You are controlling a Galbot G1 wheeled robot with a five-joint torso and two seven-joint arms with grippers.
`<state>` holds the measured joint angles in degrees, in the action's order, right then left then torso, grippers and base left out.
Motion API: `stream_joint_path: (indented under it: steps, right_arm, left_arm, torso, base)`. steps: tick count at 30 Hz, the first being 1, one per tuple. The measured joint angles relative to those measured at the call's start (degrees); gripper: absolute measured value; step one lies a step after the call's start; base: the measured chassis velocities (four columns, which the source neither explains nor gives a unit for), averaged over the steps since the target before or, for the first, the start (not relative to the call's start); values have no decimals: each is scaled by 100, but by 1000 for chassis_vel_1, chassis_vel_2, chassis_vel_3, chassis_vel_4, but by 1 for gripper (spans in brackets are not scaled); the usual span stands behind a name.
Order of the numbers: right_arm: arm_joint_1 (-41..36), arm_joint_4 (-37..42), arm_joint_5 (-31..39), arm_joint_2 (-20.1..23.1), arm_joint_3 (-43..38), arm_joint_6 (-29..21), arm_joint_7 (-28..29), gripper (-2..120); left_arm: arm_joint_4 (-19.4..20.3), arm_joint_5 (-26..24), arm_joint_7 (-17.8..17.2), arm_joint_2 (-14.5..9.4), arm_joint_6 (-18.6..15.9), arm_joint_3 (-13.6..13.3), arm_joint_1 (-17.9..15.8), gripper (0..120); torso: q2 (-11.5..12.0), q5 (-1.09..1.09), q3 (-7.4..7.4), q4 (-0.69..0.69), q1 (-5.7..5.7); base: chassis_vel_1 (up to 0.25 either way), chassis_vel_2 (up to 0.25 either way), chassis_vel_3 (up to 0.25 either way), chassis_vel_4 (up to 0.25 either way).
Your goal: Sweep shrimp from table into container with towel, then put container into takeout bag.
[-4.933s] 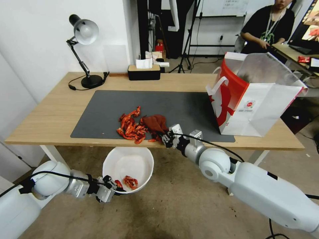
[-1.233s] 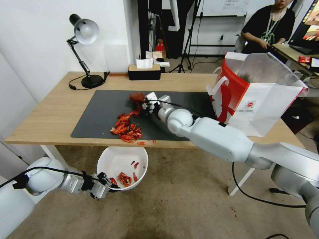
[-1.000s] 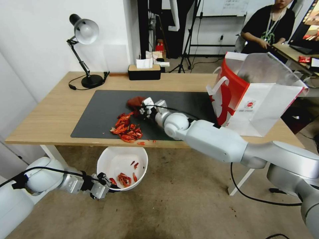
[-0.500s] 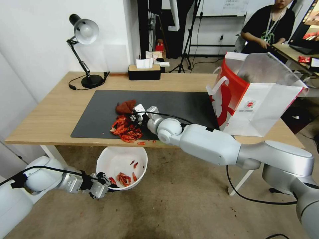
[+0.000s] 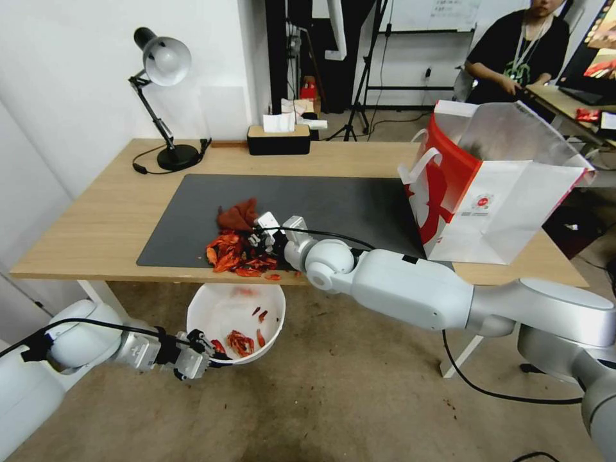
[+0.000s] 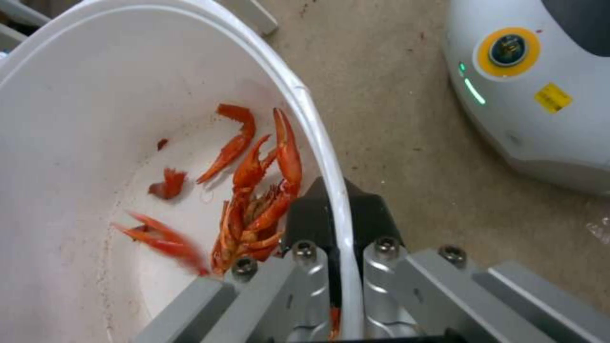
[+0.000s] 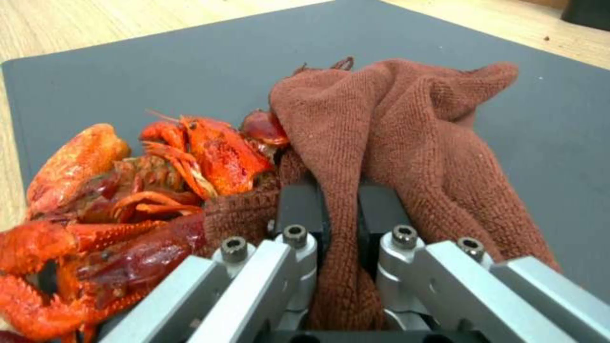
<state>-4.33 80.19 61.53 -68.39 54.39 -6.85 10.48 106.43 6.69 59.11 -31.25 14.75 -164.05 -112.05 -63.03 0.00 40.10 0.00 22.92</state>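
A pile of red-orange shrimp (image 5: 232,254) (image 7: 127,190) lies at the front edge of the dark mat on the table (image 5: 96,224). My right gripper (image 5: 258,236) (image 7: 340,209) is shut on the rust-brown towel (image 5: 237,215) (image 7: 394,133), which presses against the pile's far side. Below the table edge my left gripper (image 5: 204,359) (image 6: 337,224) is shut on the rim of the white container (image 5: 215,308) (image 6: 76,119), with a few shrimp (image 5: 240,343) (image 6: 254,190) lying in it. The takeout bag (image 5: 494,186) stands open on the table's right end.
A desk lamp (image 5: 160,96) and a black tissue box (image 5: 278,138) stand along the table's back edge. A loose shrimp bit (image 5: 273,277) lies at the front edge. A robot base (image 6: 540,81) is beside the container on the floor.
My right gripper has dragged the towel forward and left, pushing the shrimp pile closer to the table's front edge. A shrimp piece blurs above the container. The left gripper holds the container nearly still.
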Motion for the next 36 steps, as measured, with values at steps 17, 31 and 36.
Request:
stream_joint_path:
  steps: [17, 31, 36]
  right_arm:
    - [-62, 397, -7, 74, 32, -38, 115, 4]
    - [-138, 789, -7, 213, 90, -80, 179, 4]
    - [-137, 859, -9, 274, 91, -104, 187, 4]
  left_arm:
    - [-101, -40, 70, -95, -2, -11, -216, 0]
    - [-59, -150, 62, 38, -50, -11, -254, 0]
    - [-45, -177, 60, 68, -112, -11, -277, 0]
  torso:
    - [0, 0, 0, 1, 0]
    - [0, 0, 0, 0, 0]
    - [0, -1, 0, 0, 0]
  base:
    - [0, 0, 0, 0]
    - [0, 0, 0, 0]
    - [0, 0, 0, 0]
